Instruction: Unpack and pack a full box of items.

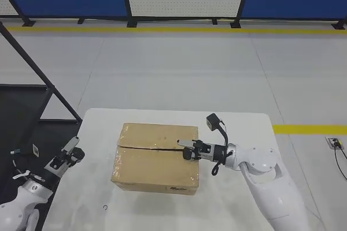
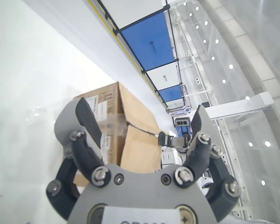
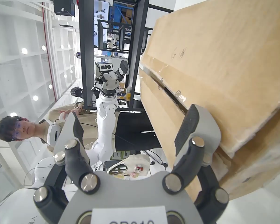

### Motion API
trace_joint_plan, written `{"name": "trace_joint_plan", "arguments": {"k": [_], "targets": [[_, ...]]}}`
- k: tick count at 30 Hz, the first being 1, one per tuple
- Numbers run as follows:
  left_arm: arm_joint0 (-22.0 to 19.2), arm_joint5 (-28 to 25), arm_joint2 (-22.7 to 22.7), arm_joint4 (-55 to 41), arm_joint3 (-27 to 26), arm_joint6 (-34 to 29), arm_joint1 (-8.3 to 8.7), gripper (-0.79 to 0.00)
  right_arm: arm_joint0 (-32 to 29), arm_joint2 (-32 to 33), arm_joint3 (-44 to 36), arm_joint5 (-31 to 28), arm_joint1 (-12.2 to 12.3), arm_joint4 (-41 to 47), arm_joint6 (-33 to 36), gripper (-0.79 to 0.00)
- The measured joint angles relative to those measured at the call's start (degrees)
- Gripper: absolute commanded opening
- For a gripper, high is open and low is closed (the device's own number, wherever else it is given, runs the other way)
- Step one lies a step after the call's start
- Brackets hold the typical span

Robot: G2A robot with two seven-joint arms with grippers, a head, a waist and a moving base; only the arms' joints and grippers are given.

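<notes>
Closed brown cardboard box [image 1: 156,159] sits mid-bench on the white bench [image 1: 243,124], both top flaps down. The flap seam [image 1: 150,148] runs the length of the lid, from the left arm's side to the right arm's side. It gapes slightly, with torn tape along it.

Right gripper [image 1: 187,149] hangs over the lid at the seam's right-hand end and points along the seam toward the box's far end. Fingers spread wide. In the right wrist view one of the fingers [image 3: 193,127] lies close on the top panel just beside the seam [image 3: 163,87], while the other stands off the box [image 3: 212,47] in open air. Contact cannot be confirmed.

Left gripper [image 1: 69,157] sits near the bench's left edge, well apart from the box and facing its labelled end panel. Fingers spread, holding nothing.

Judgement: unpacking has not begun, and opening the flaps is the step in hand. The right arm is the nearer by far. The move turns on getting a finger into the seam gap, then lifting across the seam's axis, not along it.

Room: bare bench lies on all four sides of the box. Flaps folding outward have space, with less at the bench's far edge.
</notes>
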Motion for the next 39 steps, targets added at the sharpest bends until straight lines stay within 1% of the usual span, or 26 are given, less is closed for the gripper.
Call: {"name": "trace_joint_plan", "arguments": {"k": [7,9,11,14,18,22,25,28,31,34,36,39], "targets": [[-0.10,-0.01,0.18,-0.05,-0.04,0.54,-0.01,0.000,-0.02,0.03,0.02,0.05,-0.01,0.25,0.00,0.000],[-0.06,0.22,0.40,1.03,0.30,1.51,-0.02,0.000,-0.25,0.08,-0.25,-0.14,-0.03,0.48,-0.41,0.000],[0.03,-0.54,1.86,6.13,0.88,3.64,-0.07,0.000,-1.08,0.24,-1.14,-1.22,-0.10,1.45,-3.23,0.000],[-0.56,-2.36,3.86,13.13,2.66,3.60,-0.07,0.000,-1.60,0.48,-2.00,-2.04,-0.05,2.59,-5.33,0.000],[-1.83,-5.03,6.21,20.99,5.21,3.90,-0.06,0.000,-1.67,0.60,-2.05,-0.44,0.11,3.97,-5.27,0.000],[-3.52,-5.71,8.47,27.91,7.41,4.50,-0.09,0.000,-1.13,0.12,-0.89,0.66,0.18,5.02,-4.98,0.000],[-4.35,-6.28,10.02,32.65,8.53,5.73,-0.20,0.000,-0.86,-0.21,-0.10,0.30,0.16,6.61,-4.21,0.000],[-5.25,-6.04,11.08,34.93,9.53,7.02,-0.38,0.000,-0.85,-0.04,0.44,-0.28,0.21,8.73,-3.52,0.000],[-5.99,-5.35,11.91,37.73,10.01,9.17,-0.56,0.000,-0.88,0.09,0.75,0.52,0.31,9.33,-4.29,0.000],[-6.59,-4.74,13.47,43.52,10.50,11.25,-0.67,0.000,-0.81,0.05,1.33,0.61,0.36,10.09,-4.80,0.000],[-6.94,-4.57,15.00,49.18,10.83,12.79,-0.74,0.000,-0.68,-0.10,1.64,0.32,0.40,10.44,-4.65,0.000],[-7.61,-4.35,17.09,54.42,11.57,14.45,-0.99,0.000,-0.52,-0.29,1.88,0.08,0.49,10.66,-4.48,0.000]]}}
